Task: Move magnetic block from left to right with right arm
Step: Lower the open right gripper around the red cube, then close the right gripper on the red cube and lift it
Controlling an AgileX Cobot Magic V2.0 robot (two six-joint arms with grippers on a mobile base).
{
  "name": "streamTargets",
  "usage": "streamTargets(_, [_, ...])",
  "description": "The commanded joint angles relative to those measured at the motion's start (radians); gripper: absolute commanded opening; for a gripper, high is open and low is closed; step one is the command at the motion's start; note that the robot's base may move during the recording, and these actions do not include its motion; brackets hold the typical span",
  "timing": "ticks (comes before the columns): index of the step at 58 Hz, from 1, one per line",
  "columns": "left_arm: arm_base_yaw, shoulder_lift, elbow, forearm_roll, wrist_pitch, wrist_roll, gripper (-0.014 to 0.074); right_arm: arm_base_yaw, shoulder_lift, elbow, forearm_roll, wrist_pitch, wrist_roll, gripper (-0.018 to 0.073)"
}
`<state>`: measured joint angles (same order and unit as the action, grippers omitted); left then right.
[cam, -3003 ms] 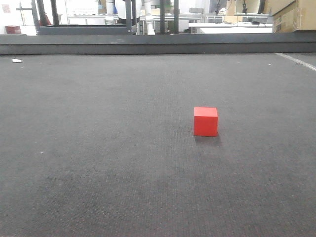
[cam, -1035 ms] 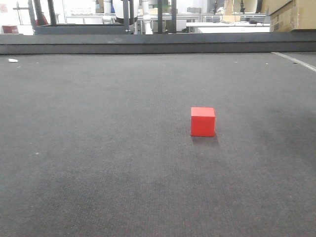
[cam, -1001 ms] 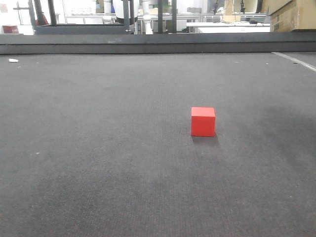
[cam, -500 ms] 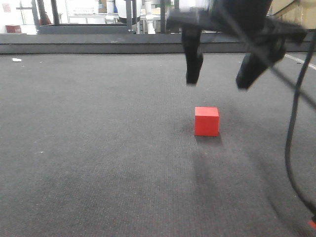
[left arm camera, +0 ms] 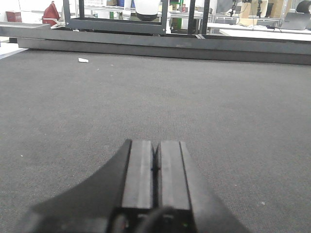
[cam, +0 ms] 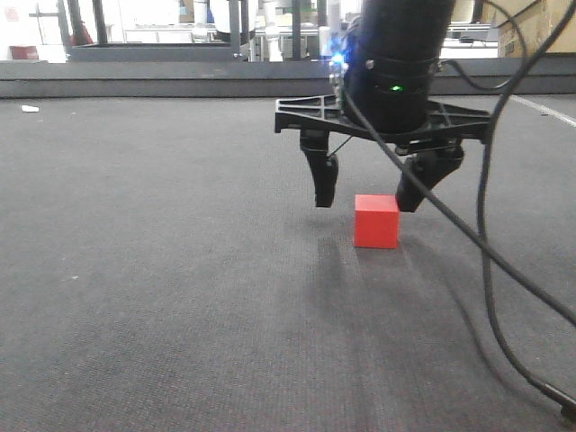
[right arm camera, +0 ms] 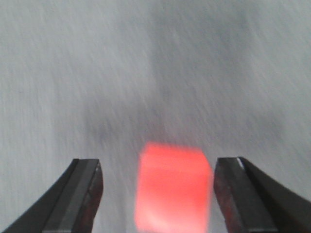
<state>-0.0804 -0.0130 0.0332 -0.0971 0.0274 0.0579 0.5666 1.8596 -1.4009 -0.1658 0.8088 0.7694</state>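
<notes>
The magnetic block (cam: 376, 220), a small bright red cube, rests on the dark grey mat (cam: 162, 270). My right arm (cam: 396, 63) comes down from above it, and the right gripper (cam: 364, 200) is open, its fingertips hanging just above and either side of the block without touching. In the right wrist view the block (right arm camera: 174, 187) shows blurred between the two spread fingers (right arm camera: 82, 194), nearer the right one, and the right gripper (right arm camera: 158, 182) holds nothing. My left gripper (left arm camera: 155, 160) is shut and empty, held level well above the bare mat.
A raised dark ledge (cam: 180, 79) borders the mat's far side, with racks and tables behind. Tan cardboard boxes (cam: 535, 31) stand at the back right. A black cable (cam: 490, 270) trails from the right arm down to the front right. A small white scrap (cam: 30, 109) lies far left.
The right arm has come into view from above and dropped until its open fingers flank the block. The block has stayed in place.
</notes>
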Motion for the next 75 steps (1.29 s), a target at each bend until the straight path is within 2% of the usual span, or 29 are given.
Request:
streamTargets(1, [-0.007,-0.013,0.008,-0.005,-0.084,-0.006,-0.0126,0.0,-0.029,-0.049,-0.025,0.003,-0.001,0.058])
streamTargets(10, [-0.007,-0.013,0.008,-0.005,-0.084,-0.006,-0.0126,-0.004,-0.011,-0.056,-0.027,0.039,-0.001,0.0576])
streamTargets(14, [-0.007,-0.013,0.008,-0.005,-0.084,-0.006,-0.0126,-0.007,-0.009,-0.056,-0.031,0.051,-0.001,0.0544])
streamTargets(31, [-0.007,-0.013,0.008,-0.005,-0.084,-0.006,-0.0126,-0.007,-0.009,-0.056,-0.048,0.063,-0.002,0.0239])
streamTargets(38, [-0.007,-0.013,0.008,-0.005,-0.084,-0.006,-0.0126,-0.015,-0.027,-0.056,-0.048,0.065,-0.035,0.0182])
streamTargets(46, [-0.007,-0.013,0.008,-0.005,-0.084,-0.006,-0.0126,-0.04,-0.094,-0.049,-0.048,0.057,-0.131,0.0174])
streamTargets(55, [-0.007,-0.013,0.008,-0.005,-0.084,-0.006,-0.0126,-0.106,-0.233,0.032,-0.031,0.026,-0.3,0.0174])
streamTargets(67, [-0.007,-0.013,0.008,-0.005,-0.084,-0.006,-0.0126,-0.251,-0.468,0.283,0.025,-0.114,-0.466,0.0174])
streamTargets(75, [-0.007,-0.013,0.008,-0.005,-0.084,-0.006,-0.0126,-0.329,-0.62,0.434,0.035,-0.174,-0.535,0.0174])
